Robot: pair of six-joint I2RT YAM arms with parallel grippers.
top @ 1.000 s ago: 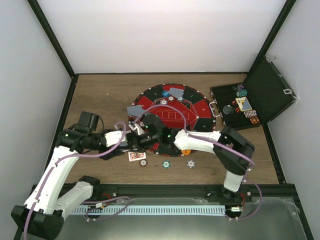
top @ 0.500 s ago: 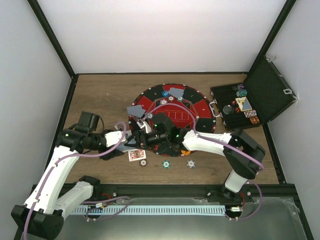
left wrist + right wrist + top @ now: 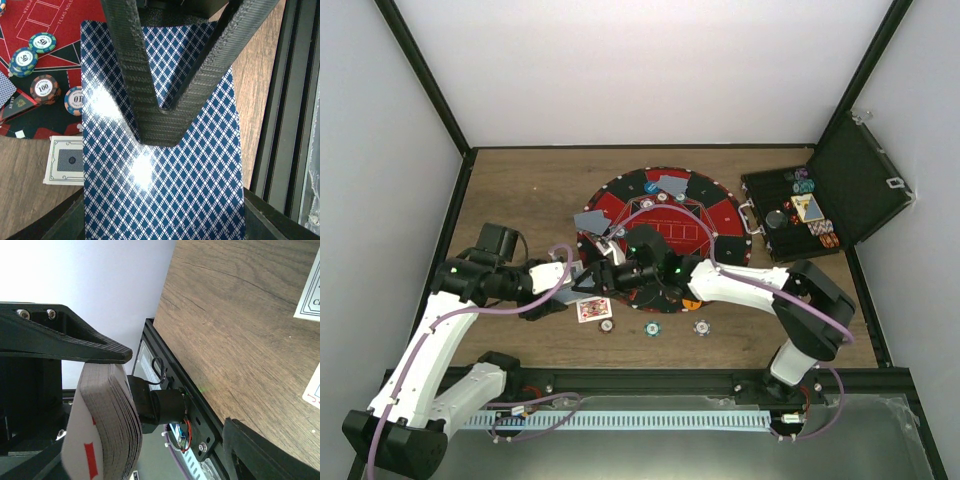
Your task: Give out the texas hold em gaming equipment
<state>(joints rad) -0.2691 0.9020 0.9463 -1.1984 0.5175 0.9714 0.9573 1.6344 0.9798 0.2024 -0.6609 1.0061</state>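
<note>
My left gripper (image 3: 560,293) is shut on a deck of playing cards (image 3: 165,170) with blue diamond backs, held just off the mat's near-left rim. My right gripper (image 3: 605,270) has reached in over that deck. One of its black fingers (image 3: 150,100) lies on the top card. In the right wrist view the deck (image 3: 107,425) shows edge-on against that finger, and the other finger (image 3: 260,450) stands well apart, so my right gripper (image 3: 177,390) is open. One card (image 3: 594,309) lies face up on the wood. Three poker chips (image 3: 652,328) sit in a row near the front edge.
The round red-and-black poker mat (image 3: 705,215) holds grey-backed cards (image 3: 672,184) and chips (image 3: 45,87). An open black case (image 3: 820,215) with more chips stands at the right. A white-bordered card (image 3: 67,160) lies beside the mat. The black frame rail (image 3: 280,125) runs close by.
My right gripper has moved a little right over the deck held by my left gripper, and its jaws have narrowed. My left arm has stayed put.
</note>
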